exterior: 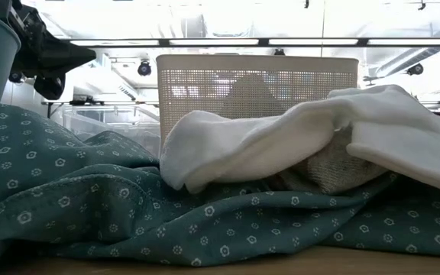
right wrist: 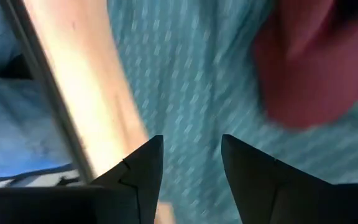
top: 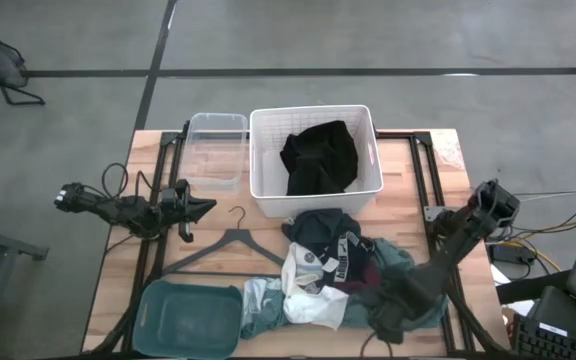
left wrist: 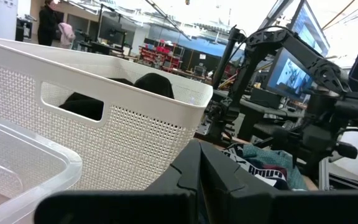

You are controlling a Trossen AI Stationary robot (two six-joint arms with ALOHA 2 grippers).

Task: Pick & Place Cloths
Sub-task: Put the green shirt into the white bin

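High view: table, then white basket at twelve o'clock, black cloth already dropped inside. Heap of cloths at six o'clock, teal cloth largest, awaiting pickup. Right gripper spread apart, unladen, over teal fabric beside maroon cloth. Left gripper clenched, idle at nine o'clock. Print on dark cloth reads PUMA.

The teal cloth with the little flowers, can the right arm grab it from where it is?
Probably yes. The right gripper is right above the teal cloth, its fingers apart, with nothing between them and the fabric.
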